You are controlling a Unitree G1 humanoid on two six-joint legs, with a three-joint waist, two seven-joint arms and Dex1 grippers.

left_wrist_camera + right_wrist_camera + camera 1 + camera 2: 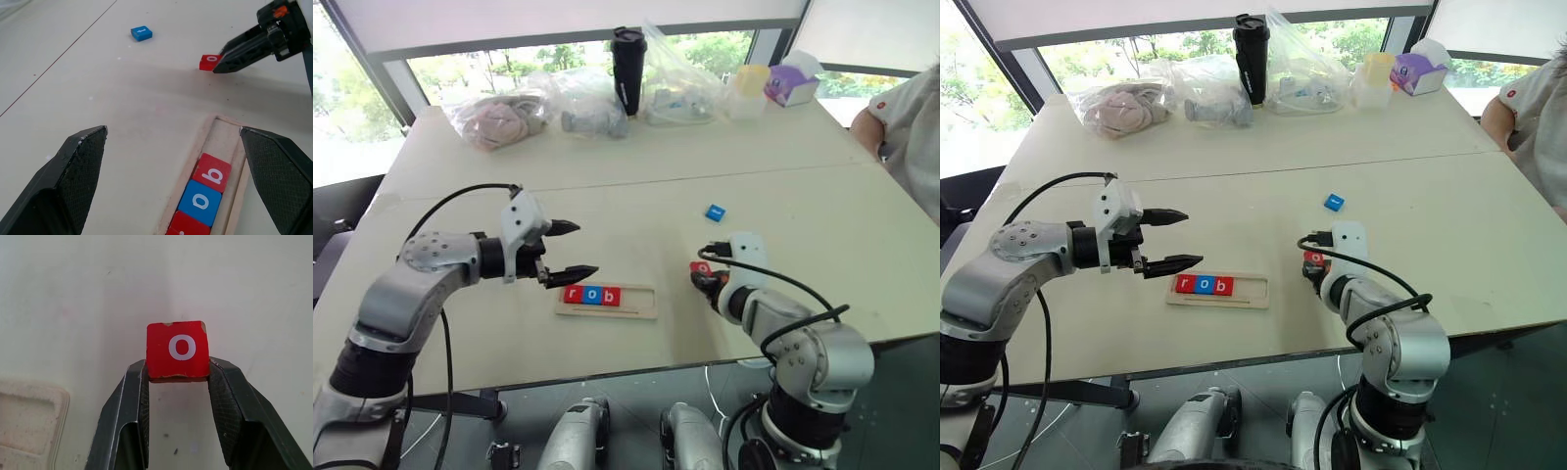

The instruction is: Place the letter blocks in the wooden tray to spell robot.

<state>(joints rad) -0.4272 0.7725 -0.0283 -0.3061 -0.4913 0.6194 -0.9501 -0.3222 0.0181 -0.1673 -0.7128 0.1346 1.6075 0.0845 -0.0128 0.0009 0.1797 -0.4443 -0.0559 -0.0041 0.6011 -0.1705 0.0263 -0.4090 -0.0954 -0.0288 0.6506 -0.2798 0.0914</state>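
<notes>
Three blocks (592, 295) are sitting in your tray (641, 302); your right end effector (178, 377) is clamping the red o block (177, 350), your left end effector (570, 252) is gaping apart.

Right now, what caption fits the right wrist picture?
Right gripper pinching the red o block above the table.

Office or lab room, pale tables (636, 157) (pushed together), big windows (509, 59)

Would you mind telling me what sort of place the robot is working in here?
Probably an office or lab room by a window: large pale tables pushed together, big windows with trees outside, and everyday clutter along the far edge, such as a black tumbler, plastic bags and a tissue box.
</notes>
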